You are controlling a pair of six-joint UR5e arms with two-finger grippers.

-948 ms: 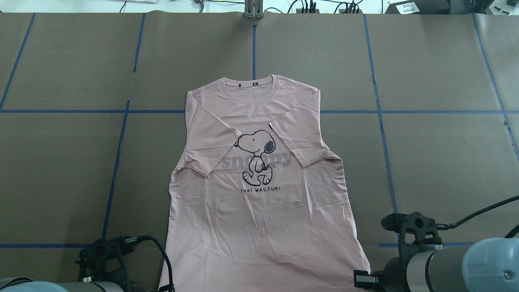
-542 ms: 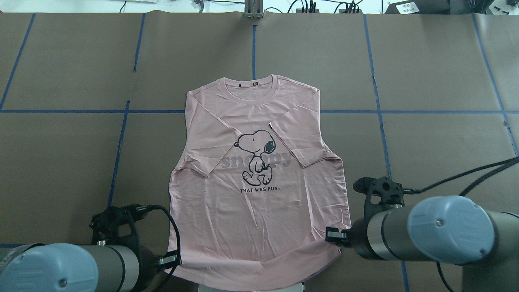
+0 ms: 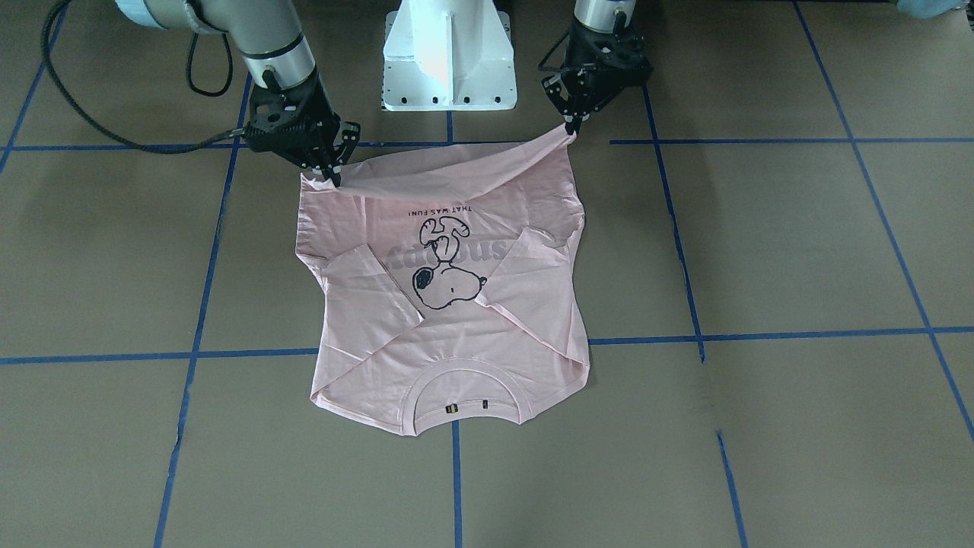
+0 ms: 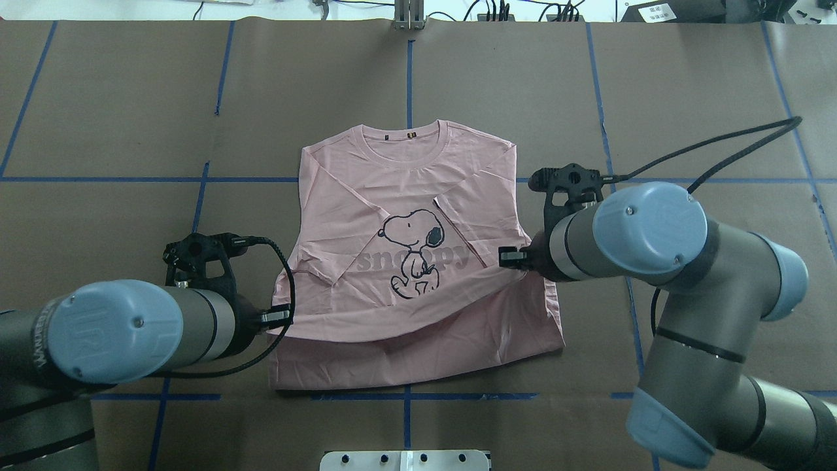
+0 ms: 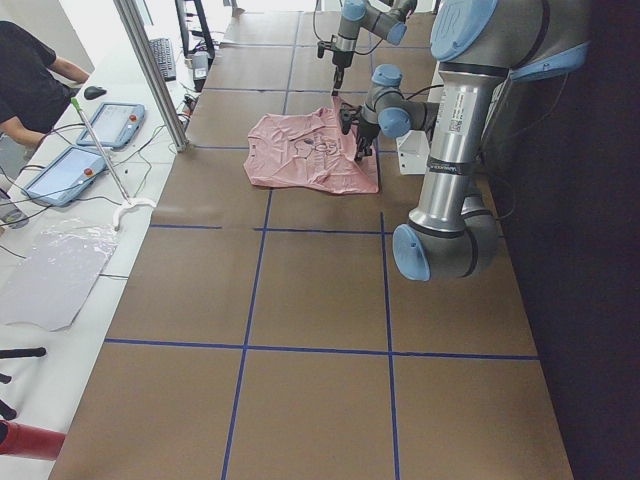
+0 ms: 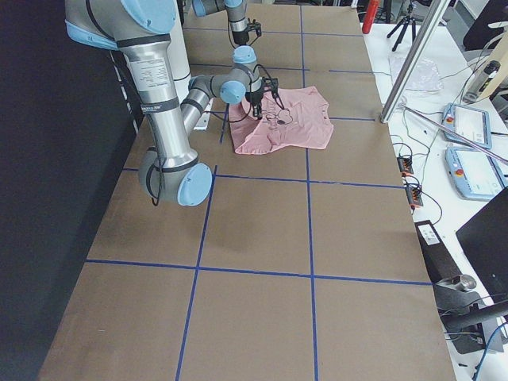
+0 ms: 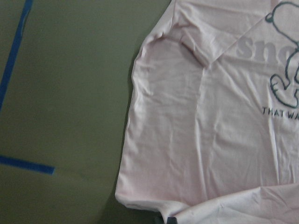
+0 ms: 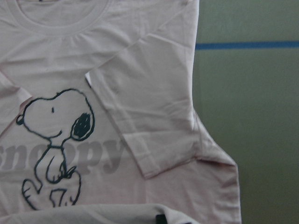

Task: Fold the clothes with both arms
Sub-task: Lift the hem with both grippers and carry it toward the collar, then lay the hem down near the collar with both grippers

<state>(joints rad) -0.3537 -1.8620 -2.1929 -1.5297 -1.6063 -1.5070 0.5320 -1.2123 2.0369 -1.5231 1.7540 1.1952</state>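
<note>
T-shirt (image 4: 405, 190), pale pink, one item, print side up on bench (image 4: 686, 98); bench cover brown, gridded with blue tape lines (image 4: 98, 178).

Left tool (image 4: 282, 318): jaws closed on one bottom corner of the hem, corner raised off the bench.

Right tool (image 4: 511, 257): jaws closed on the other bottom corner, likewise raised.

Hem (image 3: 456, 171): hangs in a sagging span between the two tools. The lower body of the shirt is doubled beneath that span, and its fold edge lies on the robot's side of both tools.

Dog print (image 4: 413, 252): black outline, between the tools. The caption line under it is hidden by the raised hem in the overhead view and legible in the front-facing view.

Collar (image 4: 405, 140): ribbed, flat on the bench, well beyond both tools.

Right sleeve (image 4: 487, 222): folded inward over the chest, just beyond the right tool.

Left sleeve (image 4: 333, 229): folded inward, beyond the left tool.

White pedestal (image 3: 449, 61): behind the tools, apart from the shirt.
</note>
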